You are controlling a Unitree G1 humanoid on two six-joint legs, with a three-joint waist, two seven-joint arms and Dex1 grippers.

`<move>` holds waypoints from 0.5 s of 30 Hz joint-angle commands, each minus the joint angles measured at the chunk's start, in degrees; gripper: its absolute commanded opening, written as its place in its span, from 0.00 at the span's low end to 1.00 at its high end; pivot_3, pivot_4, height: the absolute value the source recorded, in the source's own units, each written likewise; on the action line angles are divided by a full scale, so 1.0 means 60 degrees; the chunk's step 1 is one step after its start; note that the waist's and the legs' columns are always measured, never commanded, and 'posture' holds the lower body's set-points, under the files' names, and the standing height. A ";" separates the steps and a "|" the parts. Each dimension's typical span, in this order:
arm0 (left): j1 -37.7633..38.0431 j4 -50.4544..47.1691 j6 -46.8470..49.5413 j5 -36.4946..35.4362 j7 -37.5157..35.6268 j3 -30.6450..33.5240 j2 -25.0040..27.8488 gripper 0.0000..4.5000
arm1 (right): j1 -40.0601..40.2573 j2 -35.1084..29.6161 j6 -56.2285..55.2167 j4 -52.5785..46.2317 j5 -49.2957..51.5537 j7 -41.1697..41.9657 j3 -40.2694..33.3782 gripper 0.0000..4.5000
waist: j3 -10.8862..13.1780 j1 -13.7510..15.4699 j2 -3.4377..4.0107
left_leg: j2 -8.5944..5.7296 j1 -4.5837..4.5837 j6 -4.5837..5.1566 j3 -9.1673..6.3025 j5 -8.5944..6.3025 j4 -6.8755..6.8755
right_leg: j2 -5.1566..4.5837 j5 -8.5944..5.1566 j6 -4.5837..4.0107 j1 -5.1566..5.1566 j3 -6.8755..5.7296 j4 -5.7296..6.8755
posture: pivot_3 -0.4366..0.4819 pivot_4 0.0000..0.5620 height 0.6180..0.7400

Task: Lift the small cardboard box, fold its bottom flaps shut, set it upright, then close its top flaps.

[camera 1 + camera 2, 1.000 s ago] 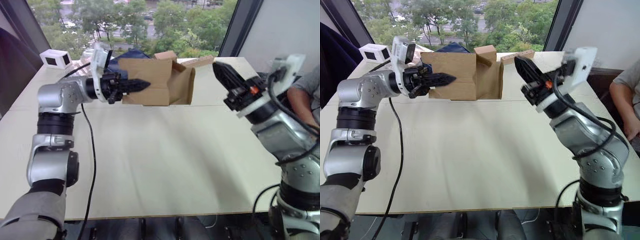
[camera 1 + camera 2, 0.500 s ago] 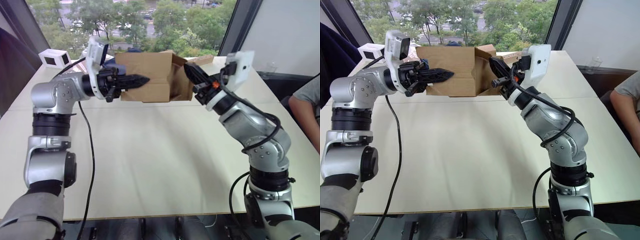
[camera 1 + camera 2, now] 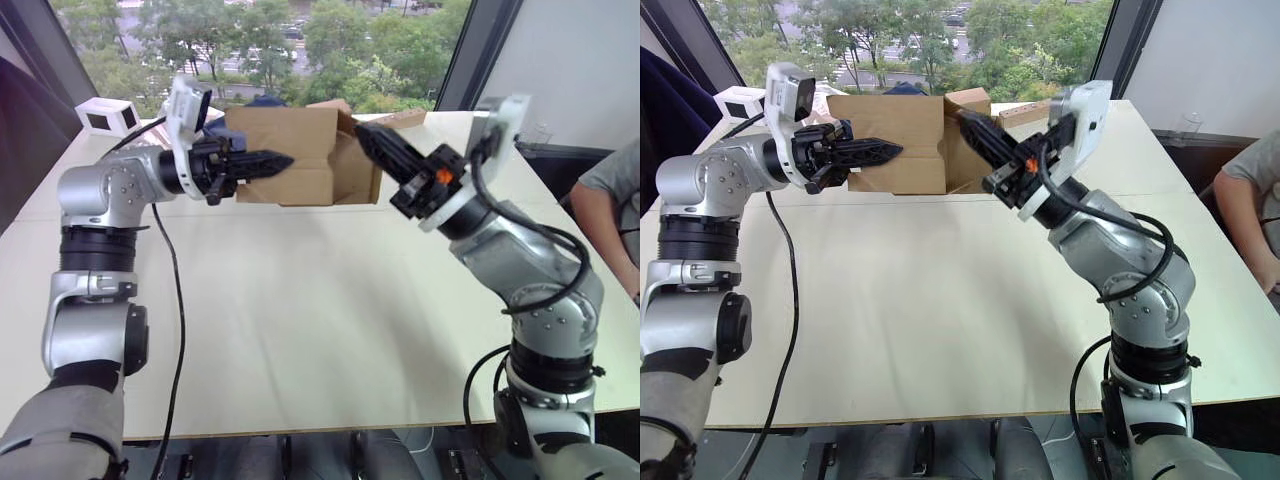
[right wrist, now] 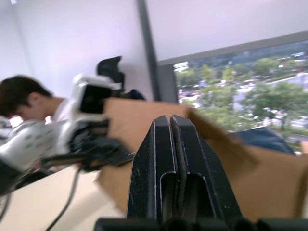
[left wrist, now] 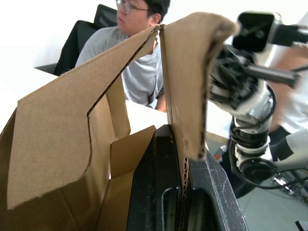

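Note:
The small cardboard box (image 3: 295,150) is plain brown and lies on its side over the far part of the table (image 3: 330,310). My left gripper (image 3: 283,158) is shut on one of its cardboard panels (image 5: 185,120), which sits clamped between the fingers. The flaps (image 3: 358,182) at the box's right end stand open. I cannot tell whether they are the bottom flaps or the top flaps. My right gripper (image 3: 364,133) is shut and empty, with its tip at that open end beside an upper flap (image 3: 329,106).
A small white device (image 3: 110,118) sits at the table's far left. A dark blue cloth (image 3: 262,100) lies behind the box and a wooden strip (image 3: 402,120) lies to its right. A person (image 3: 612,195) sits at the table's right. A black cable (image 3: 178,300) hangs from the left arm.
My right arm swung in from the right to the box's open end, then turned its wrist there. The left gripper kept its hold and the box barely moved.

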 commanded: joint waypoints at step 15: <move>-0.0048 -0.0418 -0.0001 -0.0115 0.0142 0.0049 0.0250 0.00 | 0.0014 0.0753 0.0017 0.0356 -0.1112 0.0351 0.0620 0.01 | 0.0000 -0.0005 0.0000 | 0.0000 -0.0007 0.0005 -0.0001 -0.0003 0.0017 | -0.0001 0.0000 0.0000 0.0000 0.0001 0.0002 | 0.48 0.27 1.00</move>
